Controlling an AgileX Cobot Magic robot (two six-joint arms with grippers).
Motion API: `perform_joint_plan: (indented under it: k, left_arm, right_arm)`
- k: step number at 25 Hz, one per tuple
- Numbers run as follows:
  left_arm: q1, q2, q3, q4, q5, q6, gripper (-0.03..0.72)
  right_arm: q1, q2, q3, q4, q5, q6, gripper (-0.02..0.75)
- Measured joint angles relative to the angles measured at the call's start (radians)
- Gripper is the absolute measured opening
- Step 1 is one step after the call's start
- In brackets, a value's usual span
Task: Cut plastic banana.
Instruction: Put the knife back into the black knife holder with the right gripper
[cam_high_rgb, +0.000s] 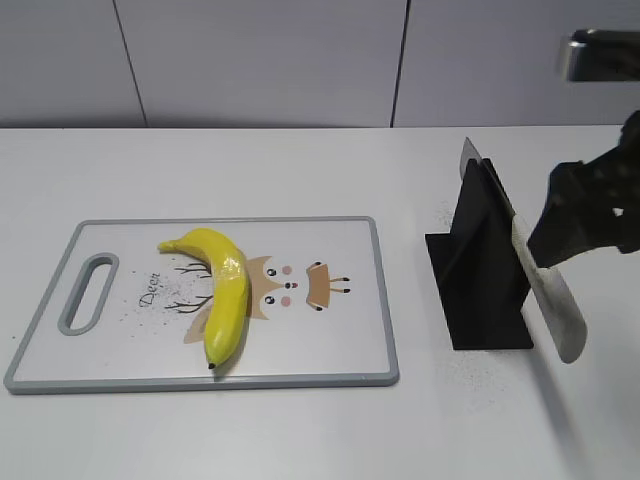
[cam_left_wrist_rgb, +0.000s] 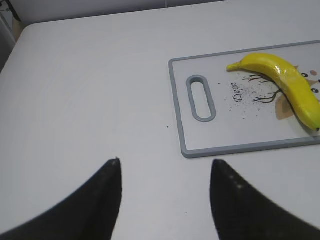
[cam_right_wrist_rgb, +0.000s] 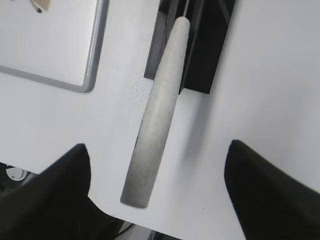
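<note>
Plastic banana (cam_high_rgb: 222, 294) lies on the cutting board (cam_high_rgb: 340, 350), lower-left of centre in the exterior view, stem end toward the upper left, dark tip near the board's front edge. It looks whole, w/ no cut visible. It covers part of the cartoon deer print (cam_high_rgb: 295, 283) & sits right of the handle slot (cam_high_rgb: 88, 292). In the left wrist view the banana's (cam_left_wrist_rgb: 285, 80) lower end is cut off by the right frame edge, as is the board's (cam_left_wrist_rgb: 235, 148) right part.

Right of the board, apart from it, stands a black knife stand (cam_high_rgb: 480, 270). A knife sits in it: blade tip (cam_high_rgb: 468, 152) pokes out at the top back, pale handle (cam_high_rgb: 555, 305) slants down toward the lower right. Blade mostly hidden by the stand.

Right gripper (cam_right_wrist_rgb: 155, 175) is spread wide, fingers on either side of the handle (cam_right_wrist_rgb: 155, 115) w/o touching it, per the right wrist view. In the exterior view it's a dark blurred mass at the right edge, partly cut off, so details are hard to read.

Left gripper (cam_left_wrist_rgb: 165, 170) is parted too, over bare white table (cam_left_wrist_rgb: 90, 90), nothing between its fingers; board's slot end lies to its upper right. It isn't seen in the exterior view.

Small dark specks dot the board & the table near the stand.
</note>
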Motion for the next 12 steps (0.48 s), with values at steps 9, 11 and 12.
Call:
perform_joint_plan:
  k: [9,11,12]
  left_arm:
    - [0.000,0.000,0.000,0.000,0.000,0.000,0.535]
    - [0.000,0.000,0.000,0.000,0.000,0.000,0.535]
    - [0.000,0.000,0.000,0.000,0.000,0.000,0.535]
  right_arm:
    - [0.000,-0.500,0.257,-0.028,-0.032,-0.144,0.613]
    - [0.000,-0.612,0.317,-0.033,-0.054,-0.149,0.610]
    - [0.000,-0.655,0.349,-0.033,-0.060,-0.152,0.606]
